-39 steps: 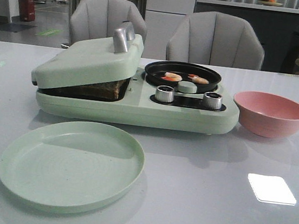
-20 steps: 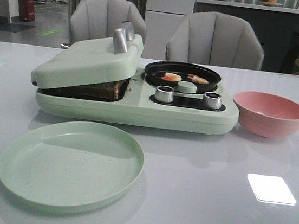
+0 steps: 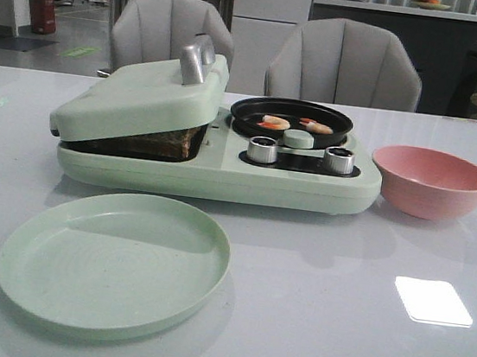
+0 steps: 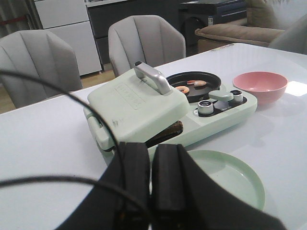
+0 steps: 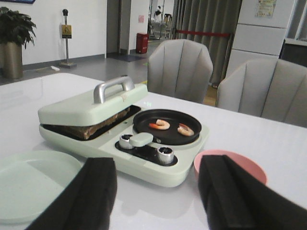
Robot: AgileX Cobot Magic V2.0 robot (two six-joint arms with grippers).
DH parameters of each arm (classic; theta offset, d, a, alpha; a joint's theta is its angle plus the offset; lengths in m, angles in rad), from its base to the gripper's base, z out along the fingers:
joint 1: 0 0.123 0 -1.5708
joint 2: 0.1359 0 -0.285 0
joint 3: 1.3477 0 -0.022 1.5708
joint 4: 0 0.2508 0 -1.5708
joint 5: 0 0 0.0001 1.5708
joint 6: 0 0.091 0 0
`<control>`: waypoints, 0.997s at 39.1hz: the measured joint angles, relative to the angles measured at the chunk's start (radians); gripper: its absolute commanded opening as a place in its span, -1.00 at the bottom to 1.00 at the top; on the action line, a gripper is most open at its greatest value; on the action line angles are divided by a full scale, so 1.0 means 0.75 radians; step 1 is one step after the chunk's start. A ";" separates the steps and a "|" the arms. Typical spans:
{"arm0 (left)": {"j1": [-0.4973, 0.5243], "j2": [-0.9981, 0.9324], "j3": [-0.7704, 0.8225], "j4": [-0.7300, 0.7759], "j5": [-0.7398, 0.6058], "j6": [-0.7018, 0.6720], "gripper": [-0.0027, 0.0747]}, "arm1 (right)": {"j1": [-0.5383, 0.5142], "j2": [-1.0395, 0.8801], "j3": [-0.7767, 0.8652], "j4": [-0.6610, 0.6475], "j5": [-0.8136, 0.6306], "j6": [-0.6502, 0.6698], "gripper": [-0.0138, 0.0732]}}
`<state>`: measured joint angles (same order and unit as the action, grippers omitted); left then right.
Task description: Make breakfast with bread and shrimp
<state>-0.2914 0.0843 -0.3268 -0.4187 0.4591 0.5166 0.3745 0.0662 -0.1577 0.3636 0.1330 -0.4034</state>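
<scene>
Nearest on the glossy white worktop (image 3: 307, 326) the round pale green plate (image 3: 113, 263) is lying bare. Behind it the mint green breakfast machine (image 3: 213, 175) is keeping the dark-crusted bread (image 3: 169, 142) under its half-raised lid with a silver handle (image 3: 194, 60); the two small orange-pink shrimp (image 3: 275, 123) are resting in its round black pan (image 3: 291, 120), with the pink bowl (image 3: 430, 181) beside. The left pincer (image 4: 151, 179) is pressed together and empty; the right pincer (image 5: 156, 191) is spread wide, also empty. I am judging the lid needs lifting first: take the handle at its middle and raise it slowly.
</scene>
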 measured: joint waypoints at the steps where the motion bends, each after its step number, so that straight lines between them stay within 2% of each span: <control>1: 0.000 0.000 0.000 0.000 0.000 0.000 -0.64 | 0.000 0.000 0.011 0.000 0.000 0.000 0.43; 4: 0.000 0.000 0.000 0.000 0.000 0.000 -0.64 | 0.000 0.000 0.021 0.000 0.000 0.000 0.26; 9: 0.000 0.000 0.000 0.000 0.000 0.000 -0.64 | 0.000 0.000 0.021 -0.003 -0.009 0.000 -0.39; 13: 0.000 0.000 0.000 0.000 0.000 0.000 -0.64 | 0.000 0.000 0.021 -0.003 0.007 0.000 -0.31; 39: 0.000 0.000 0.000 0.000 0.000 0.000 -0.64 | 0.000 0.000 0.021 -0.003 0.008 0.000 -0.31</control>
<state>-0.2914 0.0843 -0.3268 -0.4187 0.4591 0.5166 0.3745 0.0662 -0.1423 0.3612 0.1390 -0.4034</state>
